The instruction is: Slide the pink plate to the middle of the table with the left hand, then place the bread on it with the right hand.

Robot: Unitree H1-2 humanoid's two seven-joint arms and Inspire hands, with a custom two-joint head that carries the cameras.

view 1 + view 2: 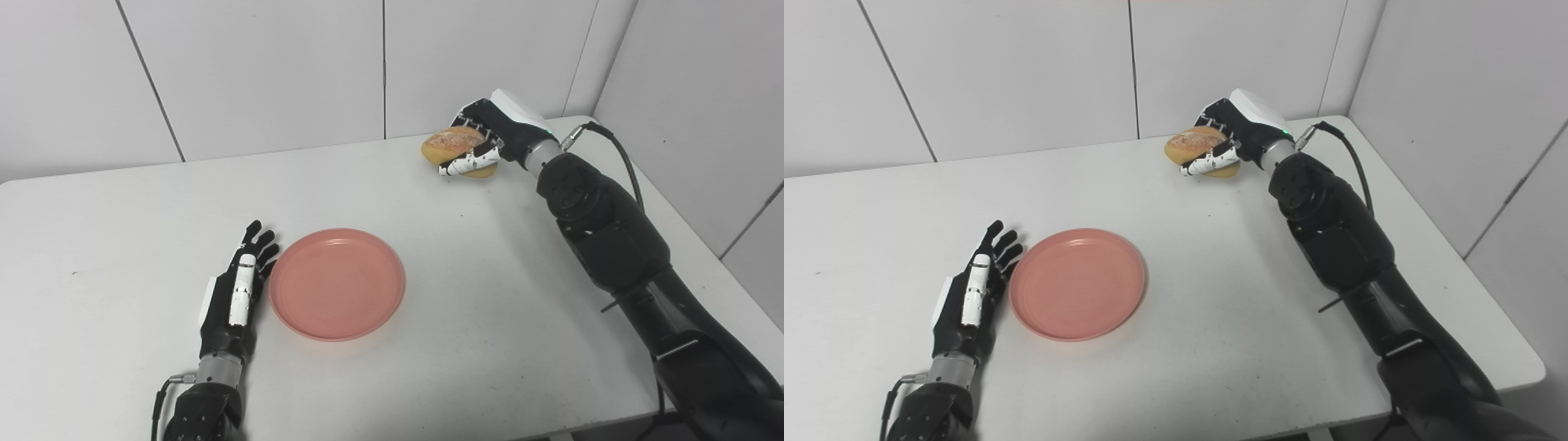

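A pink plate lies flat near the middle of the white table, a little left of centre. My left hand lies on the table with its fingers straight and apart, its edge against the plate's left rim. My right hand is at the far right of the table, its fingers and thumb closed around a golden bread roll. I cannot tell whether the roll rests on the table or is just above it.
White wall panels stand behind the table and along its right side. The table's right edge runs close to my right arm. A black cable loops off the right wrist.
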